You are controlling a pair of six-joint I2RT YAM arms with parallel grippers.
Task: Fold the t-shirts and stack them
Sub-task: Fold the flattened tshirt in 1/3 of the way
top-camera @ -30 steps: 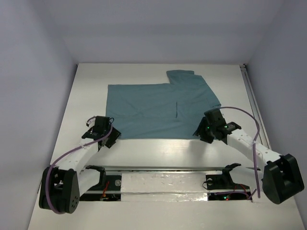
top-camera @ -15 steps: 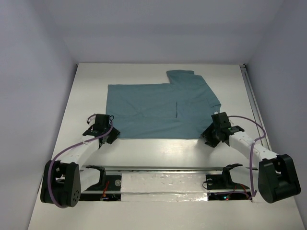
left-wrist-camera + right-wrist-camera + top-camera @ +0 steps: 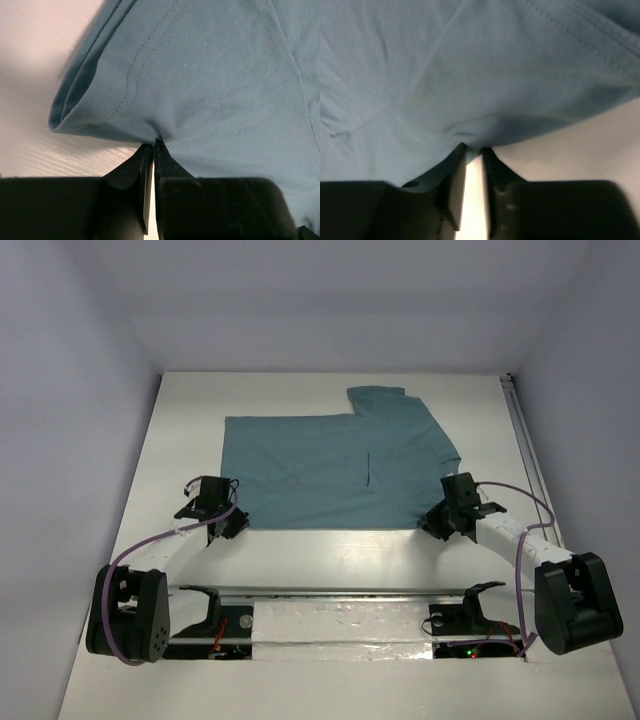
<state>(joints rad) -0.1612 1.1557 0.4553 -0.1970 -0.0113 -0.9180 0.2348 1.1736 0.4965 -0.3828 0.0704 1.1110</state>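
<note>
White table (image 3: 185,420) carries the teal t-shirt (image 3: 320,465), spread flat at its middle. At the cloth's near-left corner the left gripper (image 3: 153,146) is pinched tight on the hem. At the near-right corner the right gripper (image 3: 472,150) nips the puckered edge, its jaws a sliver apart.
</note>
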